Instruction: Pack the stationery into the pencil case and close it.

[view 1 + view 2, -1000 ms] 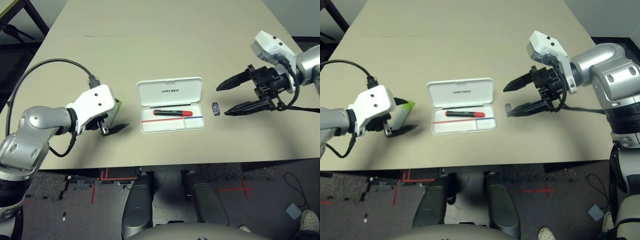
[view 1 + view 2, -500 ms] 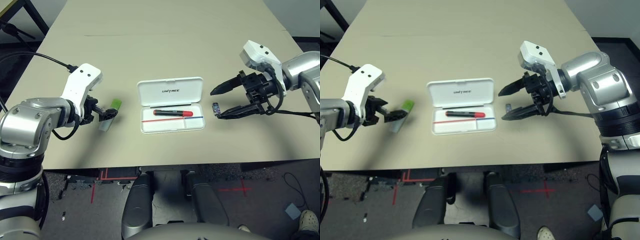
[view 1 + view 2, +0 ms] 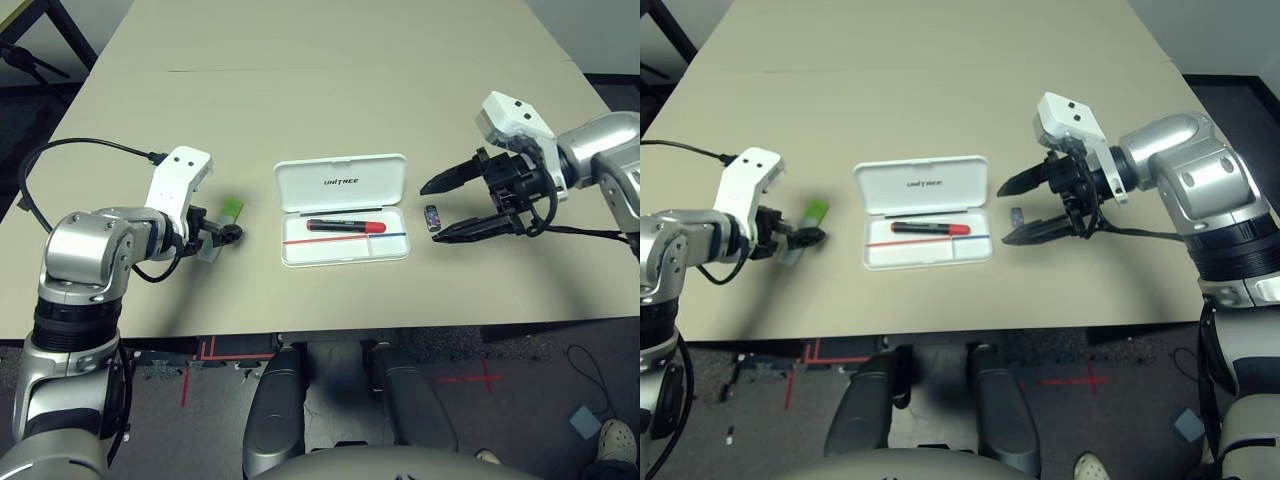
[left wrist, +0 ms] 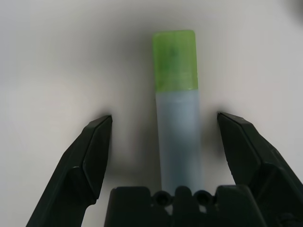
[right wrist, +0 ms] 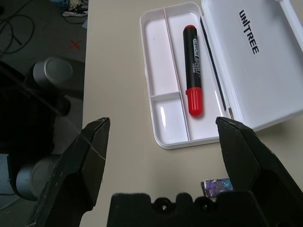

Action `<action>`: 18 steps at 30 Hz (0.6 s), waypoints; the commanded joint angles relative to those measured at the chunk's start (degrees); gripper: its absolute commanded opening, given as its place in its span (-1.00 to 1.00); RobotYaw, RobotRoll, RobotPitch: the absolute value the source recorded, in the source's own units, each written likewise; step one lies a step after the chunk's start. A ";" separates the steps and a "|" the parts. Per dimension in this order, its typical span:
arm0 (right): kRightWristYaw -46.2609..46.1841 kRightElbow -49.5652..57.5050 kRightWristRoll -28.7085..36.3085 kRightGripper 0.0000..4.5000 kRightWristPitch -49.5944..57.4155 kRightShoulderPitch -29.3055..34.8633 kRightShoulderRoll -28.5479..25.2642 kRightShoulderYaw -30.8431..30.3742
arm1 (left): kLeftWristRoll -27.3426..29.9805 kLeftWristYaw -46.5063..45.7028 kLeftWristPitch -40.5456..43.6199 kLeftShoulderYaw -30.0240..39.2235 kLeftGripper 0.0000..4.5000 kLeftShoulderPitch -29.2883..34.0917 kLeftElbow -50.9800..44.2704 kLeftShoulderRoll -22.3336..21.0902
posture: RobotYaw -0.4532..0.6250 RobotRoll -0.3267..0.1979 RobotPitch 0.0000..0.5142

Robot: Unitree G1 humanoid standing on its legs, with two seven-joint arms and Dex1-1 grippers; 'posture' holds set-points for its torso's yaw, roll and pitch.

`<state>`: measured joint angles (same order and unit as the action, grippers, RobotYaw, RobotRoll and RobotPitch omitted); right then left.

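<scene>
To the left of the open pencil case, in the head view, the highlighter is lying flat on the table, with the left gripper hanging wide open over it, holding nothing. Inside the case the marker is already resting; just right of the case, the block is sitting under the wide-open, empty right gripper.

In the left wrist view, the fingers are straddling the highlighter's pale barrel, apart from it. It looks light, stiff and smooth, likely slippery; mid-barrel seems the best hold.

In the right wrist view, the block is lying near the case's end; tiny and light, it probably needs a fingertip pinch across its narrow sides.
</scene>
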<state>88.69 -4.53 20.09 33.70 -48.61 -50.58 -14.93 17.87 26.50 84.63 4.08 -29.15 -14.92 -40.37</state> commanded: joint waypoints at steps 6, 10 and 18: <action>-0.30 1.32 -0.29 1.00 -0.54 1.05 -0.85 0.96 | 0.91 -0.25 -0.40 -1.25 0.11 2.75 0.57 -0.20 | 0.04 0.25 -0.05; -0.50 0.71 -0.58 1.00 -1.04 0.89 -0.51 0.74 | 1.60 0.87 -1.03 -2.30 -0.52 2.18 -0.84 -1.97 | 0.04 0.25 -0.05; -0.47 0.05 -0.79 1.00 -1.75 0.77 -0.33 0.51 | 4.93 7.24 -2.32 -5.14 -0.52 -0.82 -5.14 -11.37 | 0.06 0.25 -0.06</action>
<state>88.15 -4.61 19.99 32.54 -48.21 -50.81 -14.93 21.55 31.63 82.50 -0.34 -28.92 -17.69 -49.29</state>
